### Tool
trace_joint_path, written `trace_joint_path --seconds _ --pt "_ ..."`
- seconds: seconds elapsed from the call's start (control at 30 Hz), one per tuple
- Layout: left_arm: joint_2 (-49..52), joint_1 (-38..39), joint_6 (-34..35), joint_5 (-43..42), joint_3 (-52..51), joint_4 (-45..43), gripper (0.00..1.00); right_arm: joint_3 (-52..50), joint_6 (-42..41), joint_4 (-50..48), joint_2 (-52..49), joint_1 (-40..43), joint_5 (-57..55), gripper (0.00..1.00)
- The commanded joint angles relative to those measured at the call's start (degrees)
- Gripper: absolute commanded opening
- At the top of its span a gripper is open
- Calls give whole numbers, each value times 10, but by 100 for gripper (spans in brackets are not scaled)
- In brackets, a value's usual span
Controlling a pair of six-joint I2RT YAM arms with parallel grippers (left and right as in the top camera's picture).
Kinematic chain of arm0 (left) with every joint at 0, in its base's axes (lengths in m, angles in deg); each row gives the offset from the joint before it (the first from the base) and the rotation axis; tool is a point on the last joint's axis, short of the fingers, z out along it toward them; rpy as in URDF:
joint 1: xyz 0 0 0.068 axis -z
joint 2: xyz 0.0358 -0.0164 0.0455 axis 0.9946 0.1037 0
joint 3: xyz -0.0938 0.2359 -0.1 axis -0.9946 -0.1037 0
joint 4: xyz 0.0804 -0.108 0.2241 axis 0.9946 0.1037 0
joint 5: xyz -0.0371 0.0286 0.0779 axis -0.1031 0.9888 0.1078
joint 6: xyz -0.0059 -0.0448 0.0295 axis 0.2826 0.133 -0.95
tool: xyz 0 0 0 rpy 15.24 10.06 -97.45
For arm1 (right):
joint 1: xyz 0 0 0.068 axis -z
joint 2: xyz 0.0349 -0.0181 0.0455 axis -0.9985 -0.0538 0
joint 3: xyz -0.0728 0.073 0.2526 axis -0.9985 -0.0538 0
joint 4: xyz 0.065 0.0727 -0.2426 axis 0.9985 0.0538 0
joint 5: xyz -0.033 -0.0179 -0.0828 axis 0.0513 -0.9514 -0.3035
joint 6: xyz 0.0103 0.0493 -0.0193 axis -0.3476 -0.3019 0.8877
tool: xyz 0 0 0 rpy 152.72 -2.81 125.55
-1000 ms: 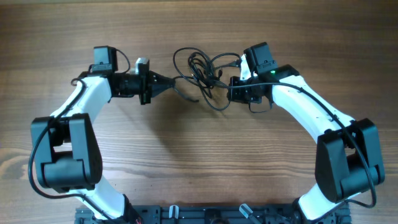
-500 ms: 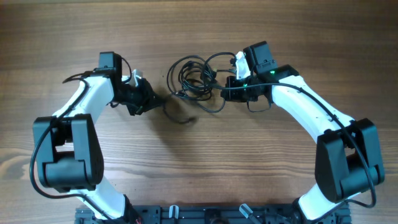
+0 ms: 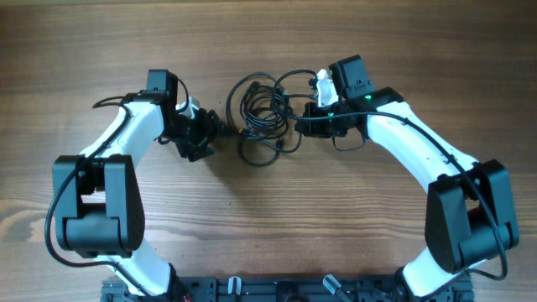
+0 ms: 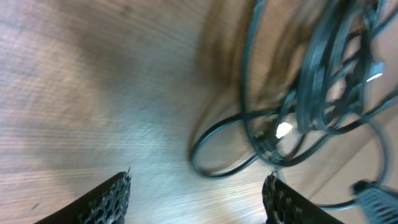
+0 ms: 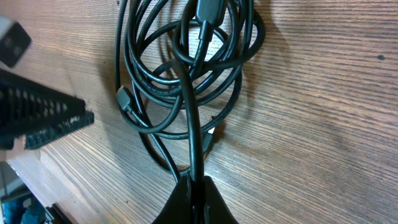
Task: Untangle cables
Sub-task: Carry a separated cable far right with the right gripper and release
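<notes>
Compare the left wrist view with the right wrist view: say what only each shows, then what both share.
Left wrist only: the cables looking blurred. Right wrist only: the right end effector shut on one strand, and a small plug in sharp detail. Both: the left end effector, open with nothing between its fingers, just short of the cables, and the same looped clump on the wooden table.

overhead straight down on the whole table; both wrist views close and low (the cables common to all three)
</notes>
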Motion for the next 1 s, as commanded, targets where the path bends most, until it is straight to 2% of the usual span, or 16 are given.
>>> trace_joint_path --seconds 0.0,0.1,0.23,0.4,0.57,0.73,0.87,0.97 --pt "-7 14 61 -22 15 -43 70 2 28 -3 7 3 26 4" --pt "-7 39 116 22 15 -95 70 2 69 -3 7 3 90 4" --pt "-5 89 175 137 15 -144 71 2 97 1 7 3 129 4" --pt "-3 112 195 187 15 -158 71 2 111 5 7 -2 129 4" --pt "35 112 207 186 15 -194 70 2 111 1 7 -17 129 4" --pt "69 112 207 142 15 -247 70 2 111 2 7 -17 129 4" --pt "70 117 207 141 15 -250 63 2 111 2 7 -17 129 4" --pt "71 124 206 141 15 -247 50 2 111 2 7 -17 129 4"
